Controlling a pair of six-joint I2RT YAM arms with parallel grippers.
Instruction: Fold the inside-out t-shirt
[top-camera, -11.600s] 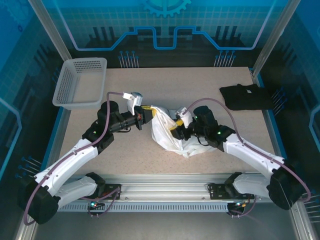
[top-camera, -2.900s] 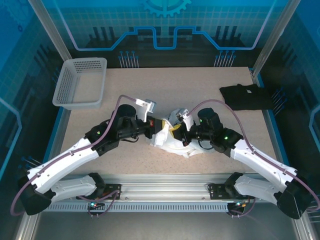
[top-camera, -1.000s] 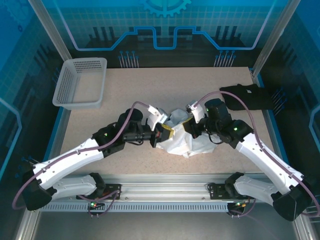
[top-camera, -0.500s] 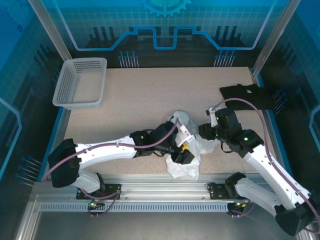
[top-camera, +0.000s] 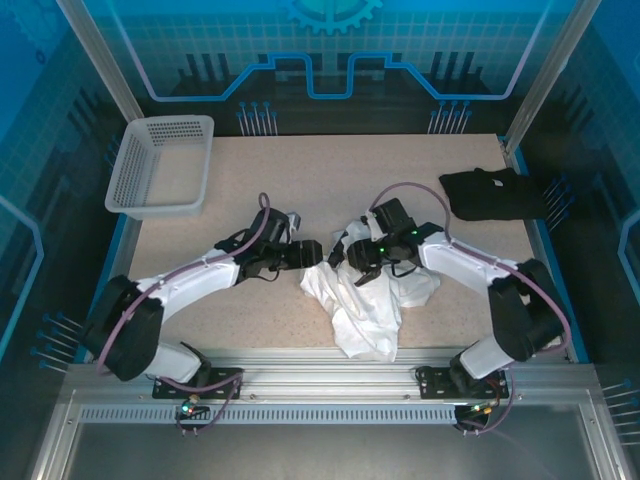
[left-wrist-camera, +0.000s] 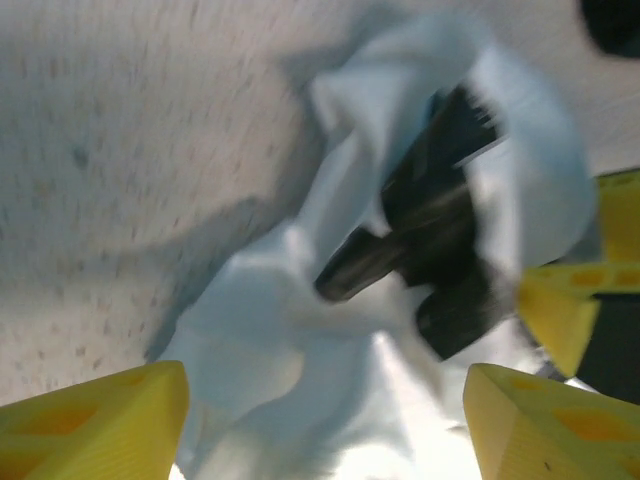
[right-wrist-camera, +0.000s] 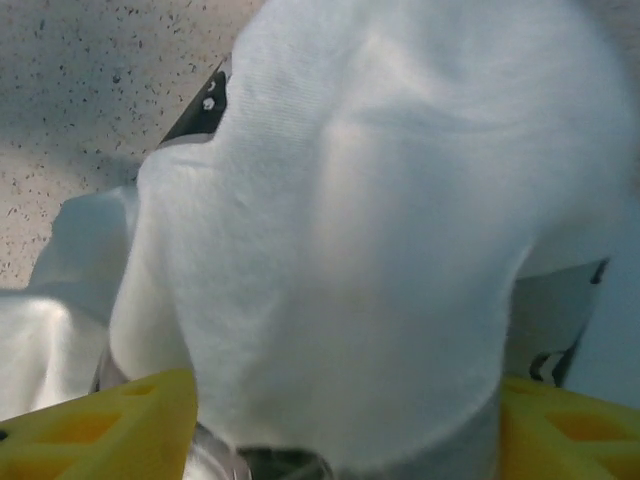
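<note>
So the left hand (left-wrist-camera: 325, 400) and right hand (right-wrist-camera: 345, 410) are both sitting with jaws spread apart, facing each other over the crumpled white t-shirt (top-camera: 365, 310) that's lying heaped on the bench (top-camera: 300, 180) between them.

Count: one white t-shirt (top-camera: 365, 305), centre. One black folded garment (top-camera: 493, 193), far right. One white mesh basket (top-camera: 172, 120), far left. Two robot arms: left arm (top-camera: 190, 285), right arm (top-camera: 465, 262).

The t-shirt (top-camera: 365, 312) lies centre-front — basket (top-camera: 125, 182) behind left, folded garment (top-camera: 495, 193) behind right.
</note>
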